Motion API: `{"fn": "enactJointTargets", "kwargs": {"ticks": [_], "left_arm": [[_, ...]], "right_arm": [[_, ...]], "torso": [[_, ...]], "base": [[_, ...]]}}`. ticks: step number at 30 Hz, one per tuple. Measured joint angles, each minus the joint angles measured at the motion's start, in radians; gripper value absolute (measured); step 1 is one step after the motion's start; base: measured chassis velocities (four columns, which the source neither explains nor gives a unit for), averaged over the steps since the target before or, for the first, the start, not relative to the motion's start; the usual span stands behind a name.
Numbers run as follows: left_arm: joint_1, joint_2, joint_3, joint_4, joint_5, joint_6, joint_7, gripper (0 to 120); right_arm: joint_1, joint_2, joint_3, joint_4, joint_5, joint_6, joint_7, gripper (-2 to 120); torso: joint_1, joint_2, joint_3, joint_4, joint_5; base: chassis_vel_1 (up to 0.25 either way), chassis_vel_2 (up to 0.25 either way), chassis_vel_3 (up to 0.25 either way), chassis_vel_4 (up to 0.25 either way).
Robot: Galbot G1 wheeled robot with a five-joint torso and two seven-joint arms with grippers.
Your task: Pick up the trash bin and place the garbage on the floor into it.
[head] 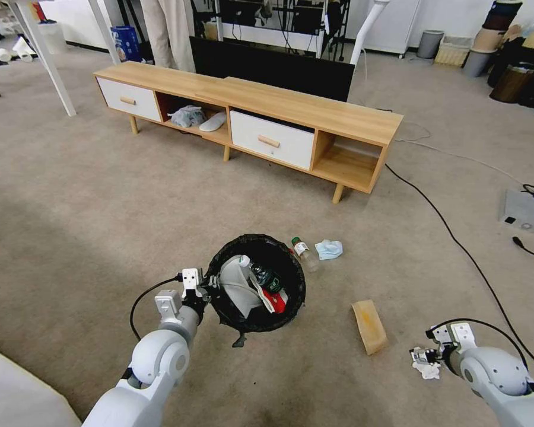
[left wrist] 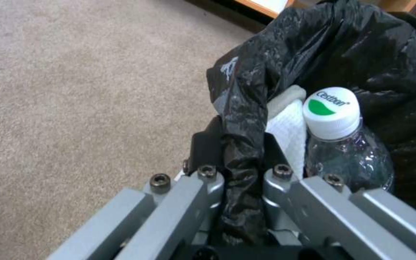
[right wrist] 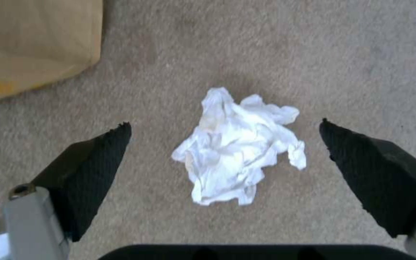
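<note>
The head camera looks forward and down across the floor [head: 71,196], both arms entering from the frame's lower corners. The left wrist camera sits tight against the trash bin [left wrist: 343,47] rim (also at centre of the head view). The right wrist camera faces straight down, close over the white tissue [right wrist: 239,148].

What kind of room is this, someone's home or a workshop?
Probably a lab staged as a living room: a low wooden cabinet with white drawers stands on beige carpet, but black cables trail across it and grey cylindrical bins line the back wall.
</note>
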Motion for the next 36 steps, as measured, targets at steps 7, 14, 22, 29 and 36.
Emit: {"fn": "enactJointTargets", "kwargs": {"ticks": [7,14,22,29,36], "left_arm": [[0.002,0.0,-0.003,0.0,0.0,-0.001,0.0,4],[0.004,0.0,-0.006,0.003,0.0,-0.002,0.0,4],[-0.001,0.001,-0.005,0.007,0.0,-0.003,0.0,4],[-0.002,0.001,-0.005,0.012,-0.001,-0.003,0.0,4],[-0.001,0.0,-0.009,0.015,-0.001,-0.005,0.0,4]], "right_arm": [[0.019,0.01,-0.01,-0.045,-0.004,0.026,0.0,98],[0.036,0.021,-0.013,-0.087,-0.015,0.064,-0.01,97],[0.055,0.034,-0.019,-0.128,-0.026,0.095,-0.02,96],[0.069,0.047,-0.025,-0.171,-0.051,0.121,-0.034,96],[0.069,0.054,-0.026,-0.199,-0.07,0.14,-0.048,95]], "torso": [[0.0,0.0,0.0,0.0,0.0],[0.0,0.0,0.0,0.0,0.0],[0.0,0.0,0.0,0.0,0.0],[0.0,0.0,0.0,0.0,0.0],[0.0,0.0,0.0,0.0,0.0]], "base": [[0.0,0.0,0.0,0.0],[0.0,0.0,0.0,0.0],[0.0,0.0,0.0,0.0],[0.0,0.0,0.0,0.0],[0.0,0.0,0.0,0.0]]}}
